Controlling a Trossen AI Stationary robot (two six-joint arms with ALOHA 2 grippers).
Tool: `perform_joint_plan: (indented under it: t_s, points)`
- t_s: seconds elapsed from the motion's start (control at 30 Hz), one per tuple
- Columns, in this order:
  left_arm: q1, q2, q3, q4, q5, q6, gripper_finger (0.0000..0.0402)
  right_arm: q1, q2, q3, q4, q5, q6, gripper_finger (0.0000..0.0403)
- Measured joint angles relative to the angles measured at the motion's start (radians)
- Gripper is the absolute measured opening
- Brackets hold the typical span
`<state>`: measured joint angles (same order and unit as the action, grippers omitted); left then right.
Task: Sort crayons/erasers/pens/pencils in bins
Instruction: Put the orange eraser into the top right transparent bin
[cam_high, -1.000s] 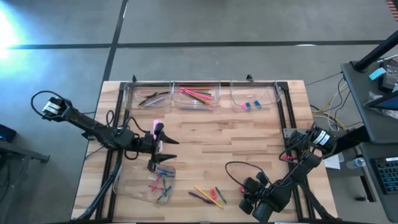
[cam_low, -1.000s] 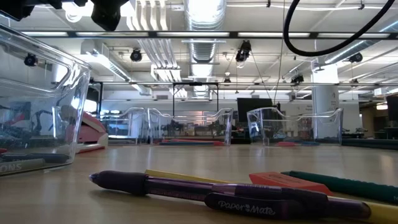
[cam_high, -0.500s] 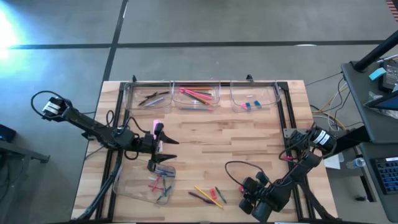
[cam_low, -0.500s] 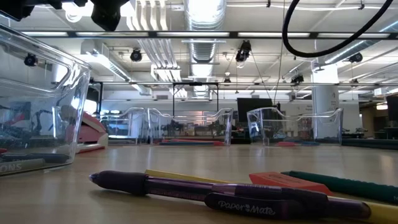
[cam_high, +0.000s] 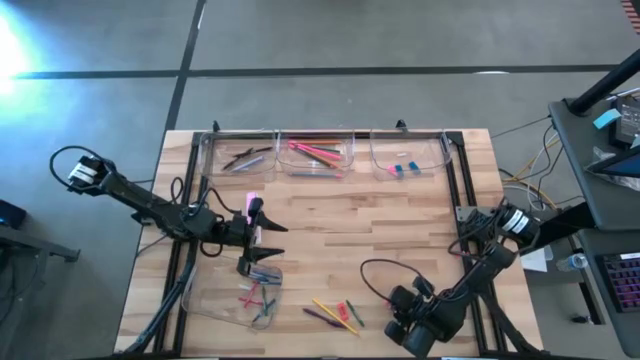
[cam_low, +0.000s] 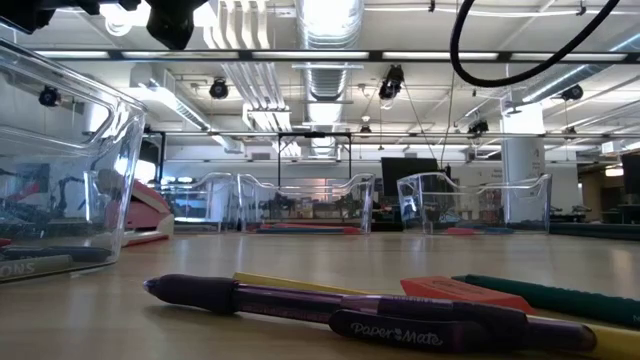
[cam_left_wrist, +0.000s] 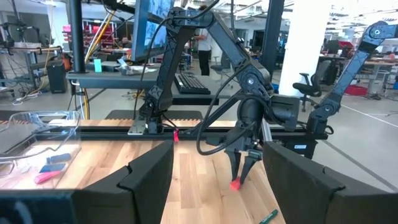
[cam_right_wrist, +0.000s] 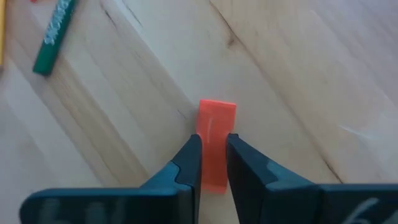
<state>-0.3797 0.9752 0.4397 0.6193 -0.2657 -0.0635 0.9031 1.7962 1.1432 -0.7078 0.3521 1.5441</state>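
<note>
At the table's five o'clock, the right gripper (cam_right_wrist: 211, 163) has just pinched shut on the red eraser (cam_right_wrist: 214, 140), readying it for the bins (cam_high: 410, 155).

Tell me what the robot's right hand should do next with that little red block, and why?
Probably lift it straight up. The right hand has its fingers closed on the red eraser, which looks barely off the wooden table. The bin holding the other erasers sits at the far edge, so raising it first should let it clear the loose green crayon nearby.
</note>
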Motion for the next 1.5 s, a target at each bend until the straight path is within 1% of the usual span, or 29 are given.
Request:
perform_joint_plan:
  t_s: [0.23,0.93,1.07,1.37,1.5]
  points:
    - [0.000,0.000,0.000,0.000,0.000,0.000,0.0233,-0.002,0.001,0.046,-0.075,-0.003,-0.011,0.0052]
    - [0.000,0.000,-0.001,-0.001,0.000,-0.003,0.0233,-0.005,-0.001,0.056,-0.083,0.015,-0.010,0.0054]
    - [0.000,0.000,-0.001,-0.001,0.000,-0.003,0.0233,-0.007,-0.001,0.047,-0.108,0.015,0.024,0.0072]
    - [0.000,0.000,-0.001,-0.001,0.000,-0.003,0.0233,-0.007,0.002,0.016,-0.103,0.015,0.054,0.0148]
    - [0.000,0.000,-0.002,-0.001,0.000,-0.003,0.0233,-0.008,0.015,0.015,-0.102,0.018,0.055,0.0163]
